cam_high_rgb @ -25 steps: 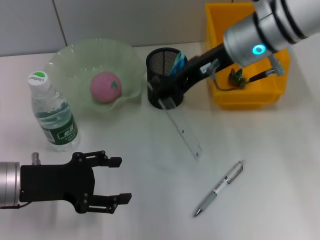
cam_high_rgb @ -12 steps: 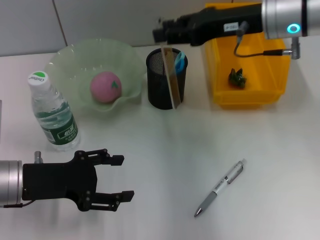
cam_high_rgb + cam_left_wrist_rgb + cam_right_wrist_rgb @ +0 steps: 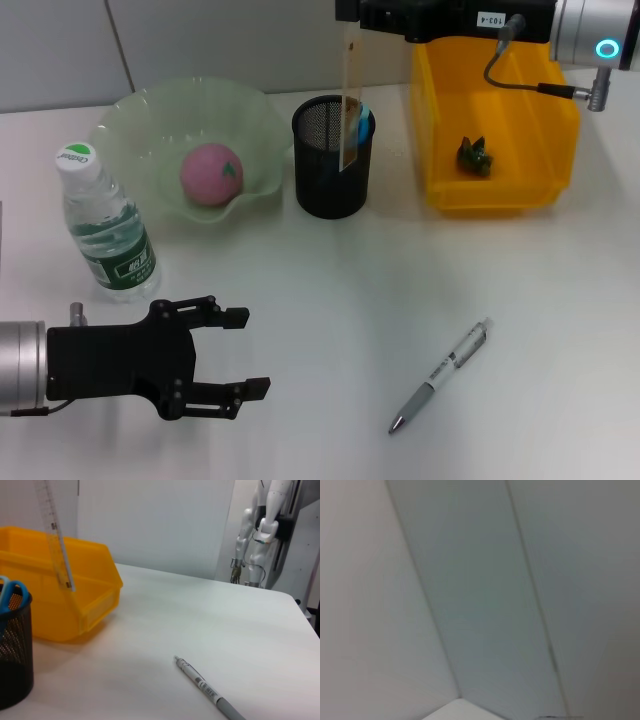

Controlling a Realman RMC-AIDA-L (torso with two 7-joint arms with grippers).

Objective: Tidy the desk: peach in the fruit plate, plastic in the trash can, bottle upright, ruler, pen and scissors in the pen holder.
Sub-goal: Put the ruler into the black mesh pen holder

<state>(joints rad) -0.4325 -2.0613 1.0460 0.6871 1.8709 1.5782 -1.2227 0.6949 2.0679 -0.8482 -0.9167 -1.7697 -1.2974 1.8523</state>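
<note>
My right gripper [image 3: 350,14] is at the top, shut on the upper end of the clear ruler [image 3: 349,100]. The ruler [image 3: 56,540] hangs almost upright, its lower end in the air over the black mesh pen holder [image 3: 330,180]. Blue-handled scissors [image 3: 362,121] stand in the holder. The pen [image 3: 440,377] lies on the table at the lower right. A pink peach [image 3: 211,173] sits in the green fruit plate [image 3: 130,125]. The bottle [image 3: 105,225] stands upright at the left. My left gripper [image 3: 238,354] is open, low at the near left.
A yellow bin [image 3: 545,130] stands right of the pen holder [image 3: 12,650], with a dark green scrap of plastic [image 3: 474,155] inside. In the left wrist view the pen [image 3: 207,690] lies on bare table to the right of the bin [image 3: 75,605]. The right wrist view shows only wall.
My right gripper has lifted the ruler off the table, swung it upright and carried it up over the pen holder. The left gripper has barely moved.
</note>
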